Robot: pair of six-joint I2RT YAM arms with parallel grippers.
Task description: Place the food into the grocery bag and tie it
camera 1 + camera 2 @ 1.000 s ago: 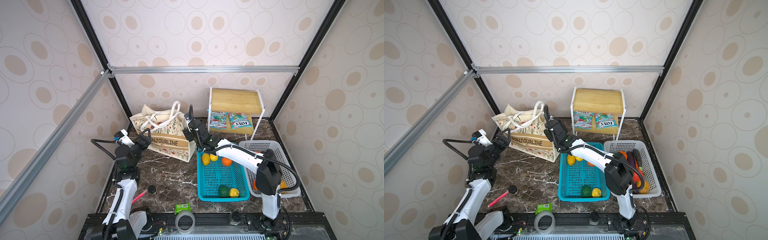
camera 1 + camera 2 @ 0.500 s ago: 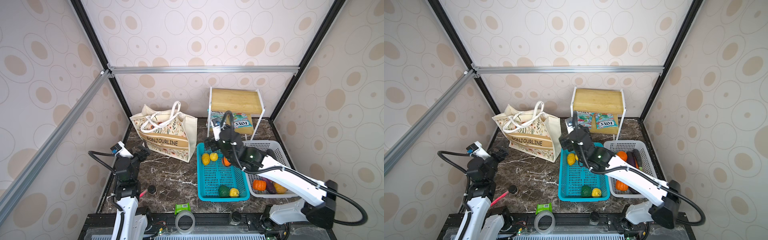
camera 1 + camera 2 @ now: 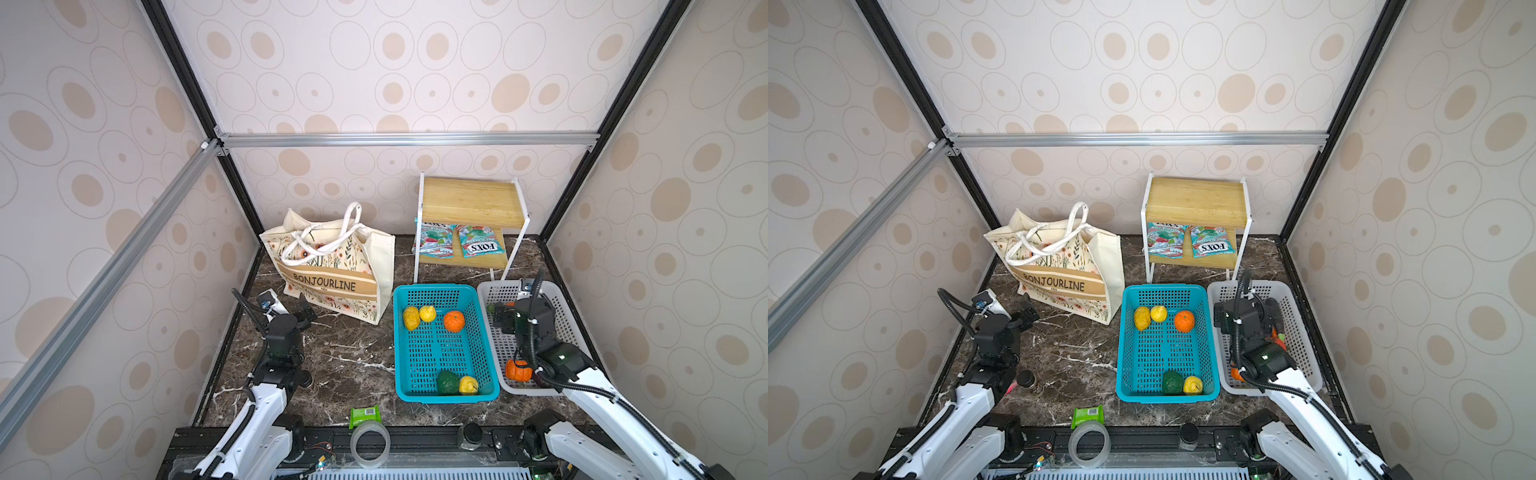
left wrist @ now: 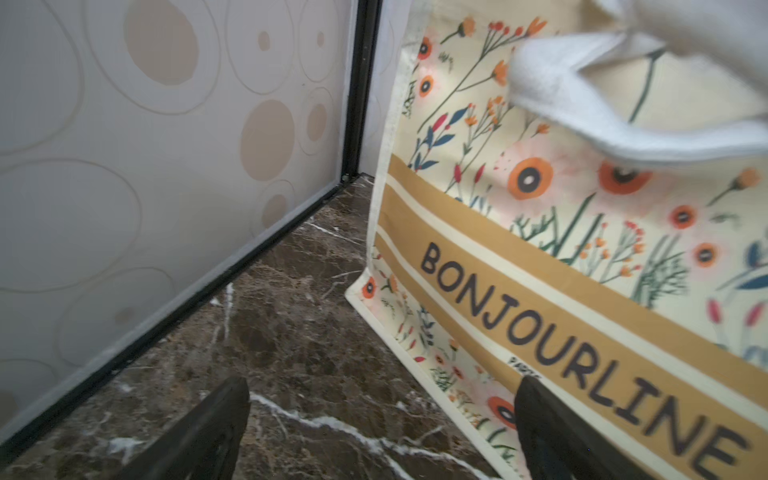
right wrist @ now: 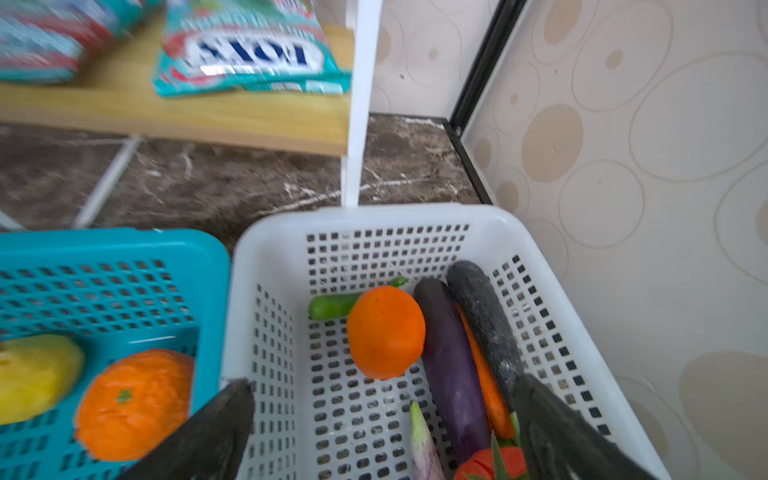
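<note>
Both top views: the right arm (image 3: 536, 328) (image 3: 1250, 328), which reached across to the mouth of the bag (image 3: 332, 266) (image 3: 1059, 270) a second ago, has swung back and now hangs over the white basket (image 3: 498, 284) (image 3: 1275, 284). The left arm (image 3: 282, 336) (image 3: 994, 336) has drawn away from the bag's front and sits low over the worktop (image 3: 353, 353) near the bag's left corner. The bag stands upright at the back left with its handles (image 3: 328, 237) flopped over the top, untied; I cannot make out its contents. The blue basket (image 3: 432, 287) (image 3: 1163, 287) still holds lemons (image 3: 410, 318) and an orange (image 3: 454, 321), and two packets (image 3: 482, 247) lie on the shelf (image 3: 461, 259). Left wrist view: the left fingers (image 4: 208, 432) are wide apart with nothing between them, aimed at the bag's (image 4: 540, 249) lower corner; contact with the cloth cannot be told. Right wrist view: the right fingers (image 5: 208, 432) are wide and empty above the white basket (image 5: 374, 216). Below them lie an orange fruit (image 5: 386, 332), an eggplant (image 5: 449, 365), a carrot (image 5: 484, 386) and a green pepper (image 5: 336, 305). Reading: one delivery to the bag looks done and a fresh pick is starting. Much food remains outside, so tying is a long way off.
</note>
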